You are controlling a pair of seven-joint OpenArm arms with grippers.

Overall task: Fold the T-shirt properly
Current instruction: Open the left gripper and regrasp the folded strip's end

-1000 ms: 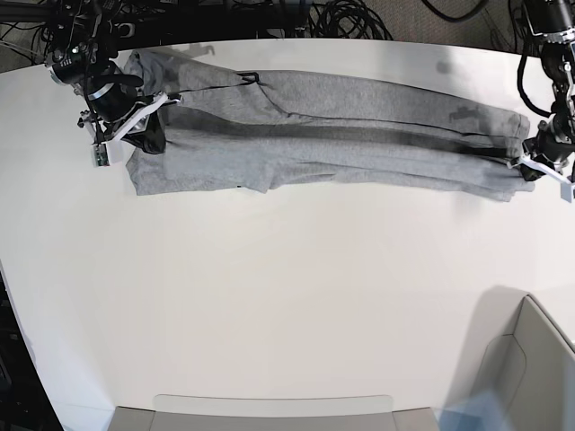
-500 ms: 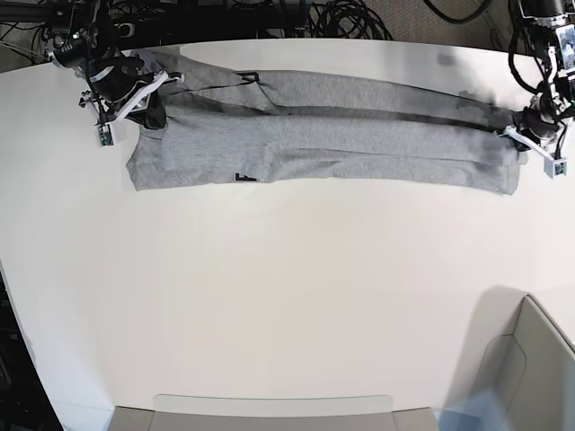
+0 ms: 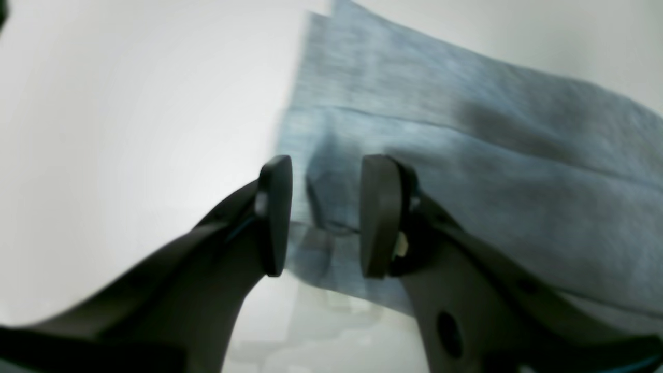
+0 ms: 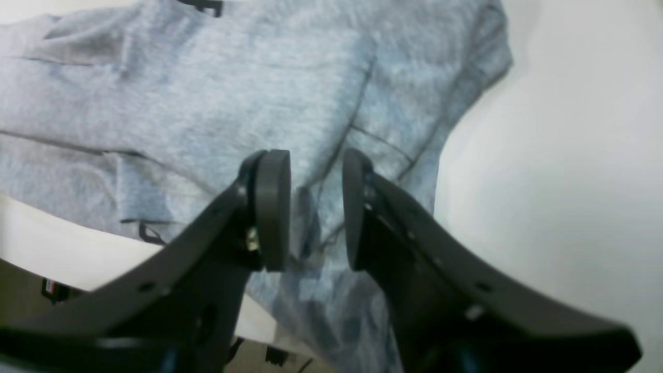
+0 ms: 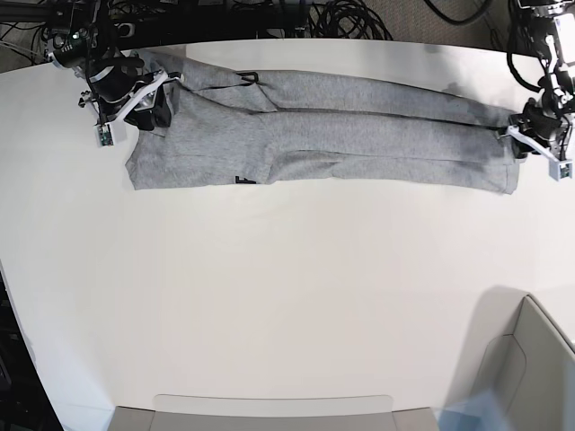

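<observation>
The heather-grey T-shirt (image 5: 341,135) lies folded into a long flat band across the far part of the white table (image 5: 287,287). A bit of black lettering (image 5: 244,178) shows at its near edge. My right gripper (image 4: 313,210) stands open over the band's end with the sleeve and hem seams, at the left of the base view (image 5: 148,108). Cloth shows in the gap between its pads, loose. At the right of the base view my left gripper (image 3: 326,217) is also open, its fingers (image 3: 274,215) straddling the corner of the other end (image 5: 512,148).
Black cables (image 5: 341,18) and the arm mounts crowd the floor beyond the table's far edge. A grey padded object (image 5: 530,359) stands at the near right corner. A grey strip (image 5: 269,409) runs along the near edge.
Both grippers carried the shirt's ends toward the far edge, then opened and let go. The band now rests flat, with its near fold laid smooth.
</observation>
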